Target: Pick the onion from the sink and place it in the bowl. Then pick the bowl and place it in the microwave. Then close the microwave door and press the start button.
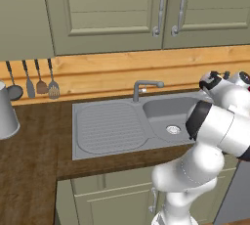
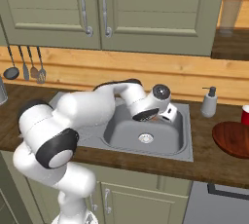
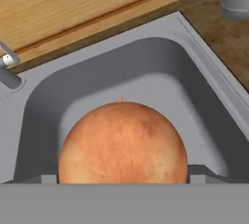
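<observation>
Onion [image 3: 122, 142] is held above the sink [image 3: 146, 67] basin, large and close at the bottom of the hand view, orange-tan with a small stem tip at its top. Two dark finger tips [image 3: 202, 173] show low at either side of it, one left and one right; the jaws are spread wide with the onion between them.

In the right base view the gripper [image 2: 163, 113] is above the basin, toward its rear, with the arm bent over the tabletop [image 2: 214, 162] from the left. The drain [image 2: 145, 138] lies in the basin floor, in front of the hand. A grey soap dispenser [image 2: 209, 102] stands on the tabletop just right of the sink. Further right is a reddish-brown board [image 2: 232, 139], cut by the frame edge, with a red item [image 2: 245, 115] behind it.

In the left base view the ribbed drainboard [image 1: 108, 127] lies left of the basin, and the curved faucet [image 1: 145, 88] rises at the sink's rear edge. Four utensils [image 1: 30, 79] hang on the wooden wall panel to the left. A grey vessel [image 1: 7, 111] stands at the far left. Green cabinet doors [image 1: 112, 11] with silver handles hang above.
</observation>
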